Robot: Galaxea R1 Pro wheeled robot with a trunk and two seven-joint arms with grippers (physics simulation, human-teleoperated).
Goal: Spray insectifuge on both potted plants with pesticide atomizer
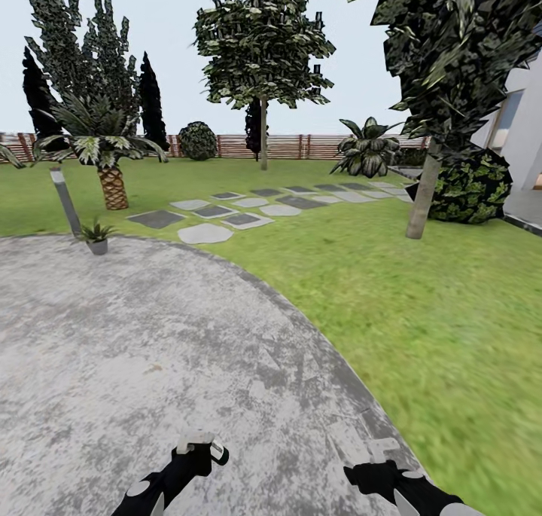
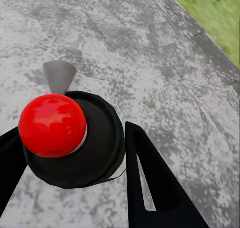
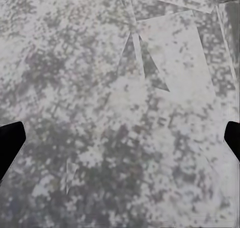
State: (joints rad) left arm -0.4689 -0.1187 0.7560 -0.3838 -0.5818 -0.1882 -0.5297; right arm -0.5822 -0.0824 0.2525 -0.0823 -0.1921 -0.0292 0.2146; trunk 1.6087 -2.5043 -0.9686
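My left gripper (image 1: 200, 448) is shut on the pesticide atomizer (image 1: 217, 453) low over the grey stone patio (image 1: 150, 335). In the left wrist view the atomizer's red top (image 2: 52, 124) and dark round body (image 2: 97, 145) sit between the black fingers (image 2: 150, 188) of that gripper (image 2: 75, 155). My right gripper (image 1: 380, 452) hovers over the patio's right edge, open and holding nothing, its fingertips (image 3: 10, 143) wide apart at the view's sides. A small potted plant (image 1: 96, 234) with pointed green leaves in a grey pot stands at the patio's far left edge. A second one is out of view.
A grey lamp post (image 1: 66, 199) leans beside the small plant. Stepping stones (image 1: 241, 209) cross the lawn (image 1: 421, 312) toward a large agave (image 1: 369, 151). A palm (image 1: 109, 162), a tree trunk (image 1: 421, 192), a bush (image 1: 470, 184) and the slat fence (image 1: 301, 146) stand farther back.
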